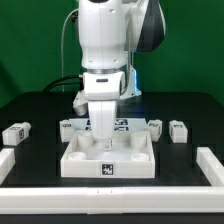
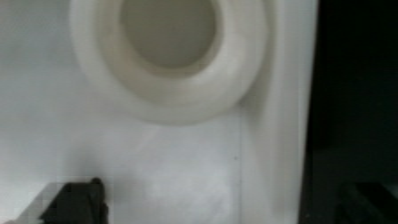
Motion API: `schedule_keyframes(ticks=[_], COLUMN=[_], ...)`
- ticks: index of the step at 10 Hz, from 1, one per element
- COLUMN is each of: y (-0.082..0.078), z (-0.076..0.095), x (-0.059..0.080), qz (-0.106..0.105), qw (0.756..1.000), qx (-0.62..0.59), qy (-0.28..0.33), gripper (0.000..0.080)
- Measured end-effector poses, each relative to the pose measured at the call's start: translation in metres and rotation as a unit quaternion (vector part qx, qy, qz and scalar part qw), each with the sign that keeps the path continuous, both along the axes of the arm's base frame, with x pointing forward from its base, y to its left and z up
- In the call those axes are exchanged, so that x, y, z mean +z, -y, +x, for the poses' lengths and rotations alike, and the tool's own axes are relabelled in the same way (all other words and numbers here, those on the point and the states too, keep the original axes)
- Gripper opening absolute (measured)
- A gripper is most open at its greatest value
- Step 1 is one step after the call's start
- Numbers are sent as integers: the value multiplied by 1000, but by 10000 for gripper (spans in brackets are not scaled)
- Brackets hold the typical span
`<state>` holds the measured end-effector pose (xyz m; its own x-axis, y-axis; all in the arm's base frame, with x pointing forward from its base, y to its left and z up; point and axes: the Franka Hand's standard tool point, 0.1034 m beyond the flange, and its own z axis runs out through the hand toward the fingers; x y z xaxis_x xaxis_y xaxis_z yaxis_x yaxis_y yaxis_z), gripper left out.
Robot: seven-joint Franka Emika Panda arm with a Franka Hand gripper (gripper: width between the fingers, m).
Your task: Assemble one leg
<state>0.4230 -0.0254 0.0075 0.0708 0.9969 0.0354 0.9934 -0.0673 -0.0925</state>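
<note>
The exterior view faces the arm (image 1: pixel 105 40) from the front, slightly above the counter (image 1: pixel 40 105), far enough back to hold the whole workspace. The wrist view looks from very close onto the white square piece (image 2: pixel 196 170), its round socket (image 2: pixel 169 50) filling much of the frame; both views share that piece.

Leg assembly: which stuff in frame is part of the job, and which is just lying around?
Job:
- hand
- square piece with corner sockets
- four small tagged legs

Lying about:
- marker board behind the hand
- white rails at both sides
</note>
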Motion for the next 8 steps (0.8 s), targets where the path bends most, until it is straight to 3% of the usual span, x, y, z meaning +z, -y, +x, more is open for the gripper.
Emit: schedule_keyframes(ticks=[1,3,4,5,6,7,8], y=[0,0,0,0,0,0,0], z=[3,4,3,3,4,6,6], x=[0,0,0,0,0,1,1], qz=[0,-2,-2,-2,-2,-2,-2], qw=[1000,1000,1000,1000,1000,1000,1000], qx=[-2,-3,-3,-3,-2,-2,-2], qy=[2,3,2,2,3,8,8], gripper=[650,387,387,205,205,63,63])
